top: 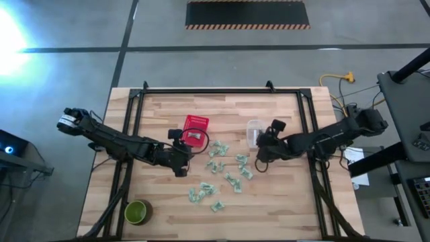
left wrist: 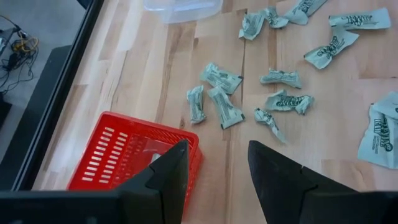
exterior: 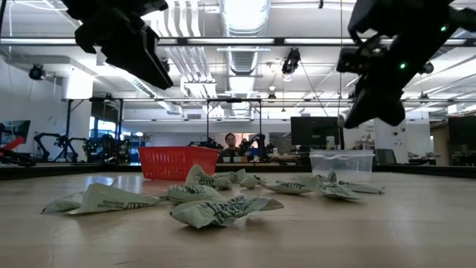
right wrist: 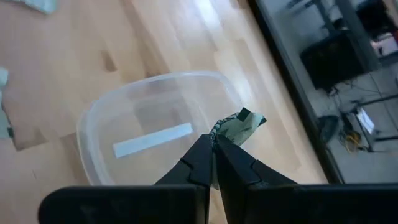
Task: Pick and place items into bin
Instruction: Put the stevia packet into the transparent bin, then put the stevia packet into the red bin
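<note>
Overhead arrangement on the pale wooden plank table [top: 282,202]. The right gripper [right wrist: 214,149] hangs above the clear plastic tub [right wrist: 155,118], its jaws closed on one small pale green-and-white packet [right wrist: 239,126] that sticks out past the fingertips. The tub shows only a white strip on its floor. The left gripper [left wrist: 214,168] hovers beside the red slotted plastic basket [left wrist: 118,158], jaws parted and holding nothing. Roughly fifteen further loose packets [top: 218,149] lie scattered on the table between and in front of the two arms; the exact count is uncertain because some overlap. One round green bowl [top: 136,212] sits near the table's front left corner, well apart from the packets.
</note>
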### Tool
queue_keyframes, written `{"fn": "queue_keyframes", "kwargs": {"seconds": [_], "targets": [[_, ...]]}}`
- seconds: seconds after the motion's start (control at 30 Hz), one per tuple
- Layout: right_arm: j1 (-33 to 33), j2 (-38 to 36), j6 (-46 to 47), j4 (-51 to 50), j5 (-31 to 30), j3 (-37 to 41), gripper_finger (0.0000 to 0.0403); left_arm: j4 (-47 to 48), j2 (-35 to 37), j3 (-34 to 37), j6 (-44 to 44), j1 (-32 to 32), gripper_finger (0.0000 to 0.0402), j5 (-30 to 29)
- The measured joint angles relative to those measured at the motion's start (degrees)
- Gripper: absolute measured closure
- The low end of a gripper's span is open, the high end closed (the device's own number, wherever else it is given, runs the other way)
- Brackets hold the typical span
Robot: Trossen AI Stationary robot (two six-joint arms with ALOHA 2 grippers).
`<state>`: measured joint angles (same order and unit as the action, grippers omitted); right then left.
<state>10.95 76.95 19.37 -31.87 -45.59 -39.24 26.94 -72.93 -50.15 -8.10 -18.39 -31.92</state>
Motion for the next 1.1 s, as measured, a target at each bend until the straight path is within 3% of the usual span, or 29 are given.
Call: {"fn": "queue_keyframes", "kwargs": {"seconds": [0.13, 0.4, 0.57, 0.9, 1.1], "targets": [[-3.02, 0.8, -6.35, 4.8, 5.49, 0.52, 0.0391, -0.03, -0.01, 0.05, 0.0, 0.0, 0.0252, 0.01], [-7.36, -0.38, -7.78, 5.34, 6.68, 0.46, 0.039, 0.05, -0.01, 0.48, 0.0, 0.0, 0.0252, 0.02], [-10.12, -0.34, -9.2, 5.3, 11.27, 0.48, 0.0383, -0.01, 0.0, 0.81, 0.0, 0.0, 0.0252, 0.0], [-11.26, -0.39, -10.09, 5.66, 12.61, 0.45, 0.0291, 0.0, -0.01, 0.85, -0.02, 0.02, 0.0252, 0.0], [-8.61, -0.45, -13.61, 6.42, 12.64, -0.74, 0.0263, -0.55, -0.01, 0.87, -2.44, 0.02, 0.0252, 0.54]]}}
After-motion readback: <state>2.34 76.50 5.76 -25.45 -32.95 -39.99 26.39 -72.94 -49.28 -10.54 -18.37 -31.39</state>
